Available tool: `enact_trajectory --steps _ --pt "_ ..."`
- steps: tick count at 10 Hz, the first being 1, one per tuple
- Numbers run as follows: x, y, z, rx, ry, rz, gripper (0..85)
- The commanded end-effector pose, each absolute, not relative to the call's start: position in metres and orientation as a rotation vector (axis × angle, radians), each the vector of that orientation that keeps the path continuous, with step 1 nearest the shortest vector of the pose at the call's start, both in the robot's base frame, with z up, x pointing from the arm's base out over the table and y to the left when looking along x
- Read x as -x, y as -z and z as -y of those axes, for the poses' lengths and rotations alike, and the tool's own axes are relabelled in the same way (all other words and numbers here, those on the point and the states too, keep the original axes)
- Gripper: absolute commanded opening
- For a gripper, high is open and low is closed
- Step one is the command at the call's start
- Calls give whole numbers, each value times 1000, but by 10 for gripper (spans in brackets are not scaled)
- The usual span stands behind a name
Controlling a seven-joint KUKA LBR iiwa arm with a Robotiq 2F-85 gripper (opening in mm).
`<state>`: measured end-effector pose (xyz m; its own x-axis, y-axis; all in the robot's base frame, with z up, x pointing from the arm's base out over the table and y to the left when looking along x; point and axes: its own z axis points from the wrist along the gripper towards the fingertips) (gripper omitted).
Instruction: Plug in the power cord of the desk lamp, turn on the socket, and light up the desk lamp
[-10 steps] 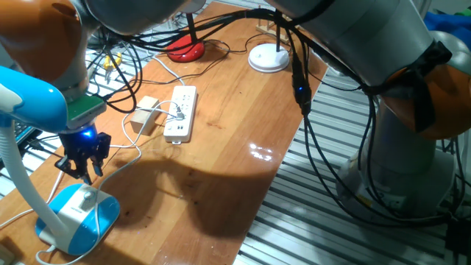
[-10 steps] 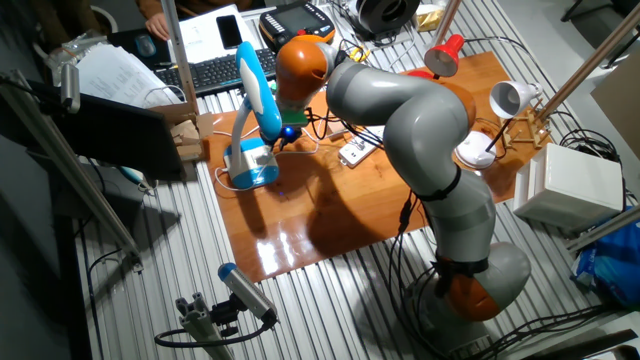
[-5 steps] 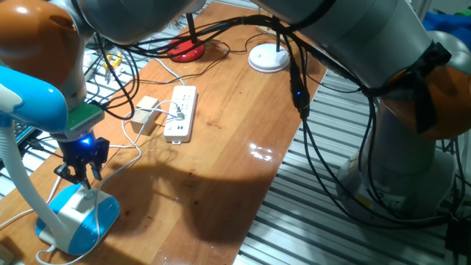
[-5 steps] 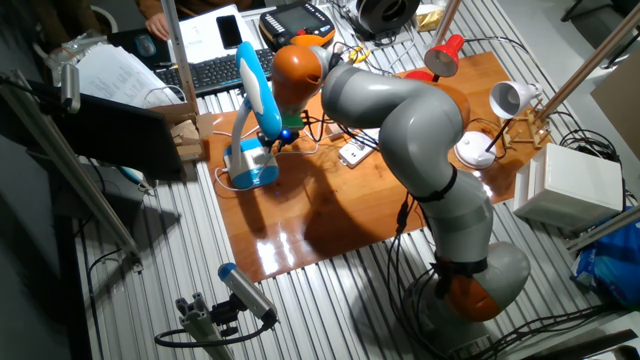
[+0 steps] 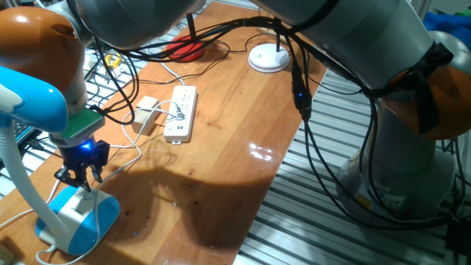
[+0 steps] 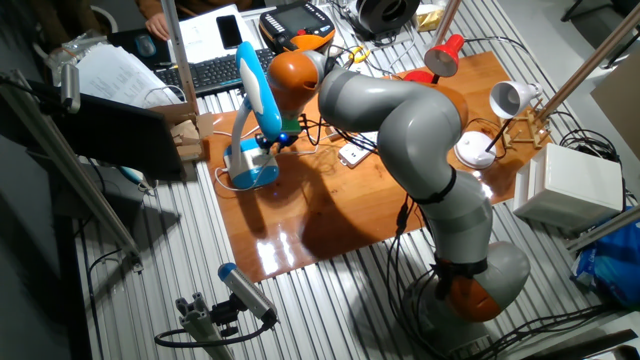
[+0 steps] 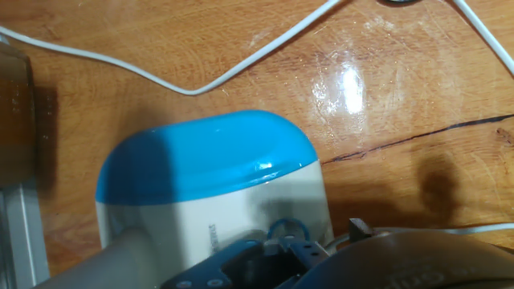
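The desk lamp's light-blue and white base [image 5: 77,217] stands at the table's near left corner, with its blue head [image 5: 29,99] above. My gripper [image 5: 82,177] hangs just above the base, its dark fingers close together and holding nothing. In the hand view the base [image 7: 209,185] fills the middle and the gripper [image 7: 277,241] sits low over its white part. The thin white power cord [image 5: 125,151] runs across the wood toward the white socket strip [image 5: 181,112], where a small white plug sits in an outlet. In the other fixed view the gripper [image 6: 272,143] is beside the lamp [image 6: 250,165].
A small tan wooden block [image 5: 147,114] lies left of the strip. A red lamp base [image 5: 184,50] and a white disc base [image 5: 268,57] stand at the far edge. Black cables hang from my arm. The table edge is close, left of the lamp.
My gripper has moved down and a little left, closer to the lamp base. The lamp, cord and strip have not moved.
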<state>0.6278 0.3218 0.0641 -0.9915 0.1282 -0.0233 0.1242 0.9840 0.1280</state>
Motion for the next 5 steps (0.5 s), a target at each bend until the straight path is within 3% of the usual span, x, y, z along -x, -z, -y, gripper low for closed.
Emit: enact_trajectory --steps 1,5 --pt "-628 -63 -322 -198 -197 -3100 510" --pt "-630 -59 -322 -205 -195 -3089 510"
